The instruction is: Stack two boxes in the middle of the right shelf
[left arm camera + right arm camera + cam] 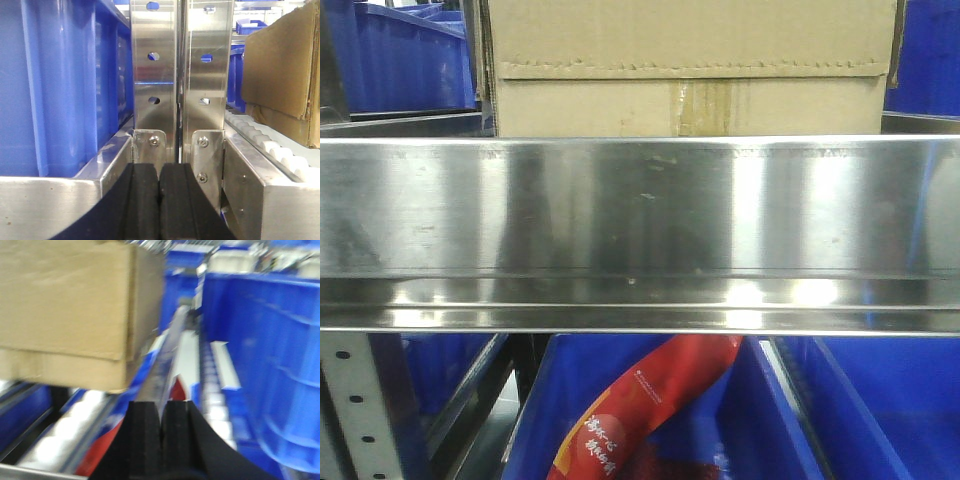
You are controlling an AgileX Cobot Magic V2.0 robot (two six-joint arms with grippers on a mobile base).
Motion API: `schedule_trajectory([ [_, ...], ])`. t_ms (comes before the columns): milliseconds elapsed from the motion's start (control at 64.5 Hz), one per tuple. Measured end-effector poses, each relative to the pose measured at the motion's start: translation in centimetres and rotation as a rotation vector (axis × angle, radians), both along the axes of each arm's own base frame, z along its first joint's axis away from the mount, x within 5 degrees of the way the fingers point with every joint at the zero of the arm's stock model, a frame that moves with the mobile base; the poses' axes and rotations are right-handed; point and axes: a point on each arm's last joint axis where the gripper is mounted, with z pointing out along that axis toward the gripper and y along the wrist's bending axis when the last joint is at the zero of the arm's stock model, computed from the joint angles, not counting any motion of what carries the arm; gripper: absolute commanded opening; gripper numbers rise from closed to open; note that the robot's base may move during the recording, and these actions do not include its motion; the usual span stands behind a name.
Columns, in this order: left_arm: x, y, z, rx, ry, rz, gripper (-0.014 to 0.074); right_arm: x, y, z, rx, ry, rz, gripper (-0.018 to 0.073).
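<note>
A brown cardboard box [688,68] with a serrated flap edge and taped seam stands on the steel shelf [640,230], just behind its broad shiny rim. The left wrist view shows a box [280,70] at the far right on white rollers, apart from my left gripper [160,172], which is shut and empty in front of two perforated steel uprights. The blurred right wrist view has a box [75,310] at the upper left, above and left of my right gripper [161,410], also shut with nothing in it. I cannot tell whether a second box is stacked.
Blue plastic bins [405,55] flank the box, and one [60,85] fills the left of the left wrist view. Another blue bin [265,360] stands right of my right gripper. Below the shelf a blue bin [860,410] holds a red packet [635,410].
</note>
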Motion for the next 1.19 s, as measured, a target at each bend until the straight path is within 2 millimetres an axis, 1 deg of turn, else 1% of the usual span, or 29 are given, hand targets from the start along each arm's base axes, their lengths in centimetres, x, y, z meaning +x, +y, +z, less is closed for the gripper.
schedule_trajectory([
  [108,0.0,0.0,0.0,0.0,0.0,0.0,-0.0111,-0.7,-0.5,-2.1,0.019,-0.057,-0.066,-0.0162],
  [201,0.0,0.0,0.0,0.0,0.0,0.0,-0.0111,-1.1,-0.8,-4.0,0.049,-0.067,-0.111,-0.0162],
  [294,0.0,0.0,0.0,0.0,0.001,0.0,-0.0111,-1.1,-0.9,-5.8,0.073,-0.057,-0.14,-0.0162],
  [356,0.0,0.0,0.0,0.0,0.001,0.0,-0.0111,-1.0,-1.0,-6.7,0.083,-0.053,-0.15,-0.0162],
  [1193,0.0,0.0,0.0,0.0,0.001,0.0,-0.0111,-1.0,-1.0,-6.9,0.078,-0.053,-0.154,-0.0162],
])
